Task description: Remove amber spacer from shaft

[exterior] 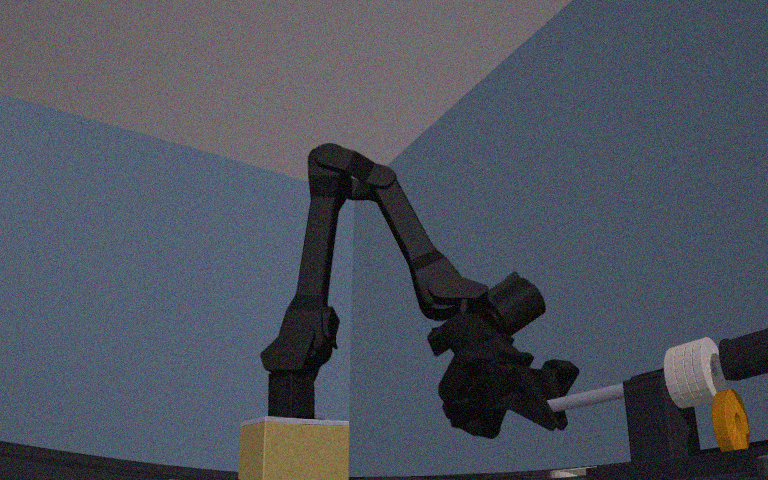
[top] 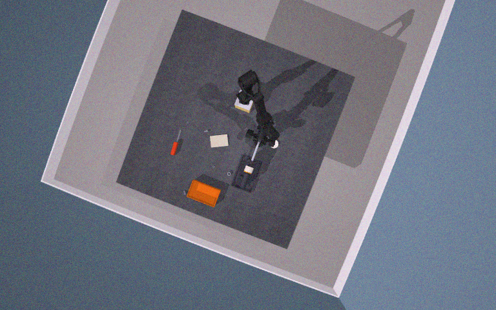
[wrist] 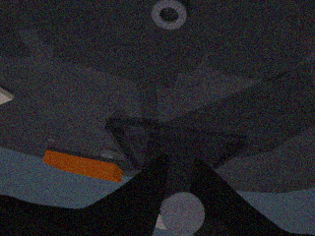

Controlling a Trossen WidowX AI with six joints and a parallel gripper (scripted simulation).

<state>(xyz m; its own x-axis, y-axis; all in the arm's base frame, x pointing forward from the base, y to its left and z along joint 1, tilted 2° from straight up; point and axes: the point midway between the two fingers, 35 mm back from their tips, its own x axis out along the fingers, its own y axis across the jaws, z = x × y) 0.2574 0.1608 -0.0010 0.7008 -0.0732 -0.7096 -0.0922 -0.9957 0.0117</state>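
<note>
My gripper (exterior: pixel 556 414) (wrist: pixel 180 164) is shut on the pale grey shaft (top: pixel 256 150) (exterior: pixel 590 396). The shaft passes through a dark upright support (exterior: pixel 653 416). Beyond it, several white spacers (top: pixel 248 168) (exterior: pixel 688 373) sit together in a row on the shaft line. The amber spacer (exterior: pixel 730 420) is off that line, tilted and below the gap between the white spacers and the dark housing (exterior: pixel 763 350). It appears in mid-air; the frames do not show it resting on anything. The shaft's tip is hidden by the white spacers.
An orange bin (top: pixel 203 193) stands left of the dark fixture. A small ring (top: pixel 228 174) (wrist: pixel 168 14) lies between them. A cream block (top: pixel 219 141) lies behind the bin, and a red-handled tool (top: pixel 174 148) lies farther left. A white round object (top: pixel 274 144) is beside the gripper.
</note>
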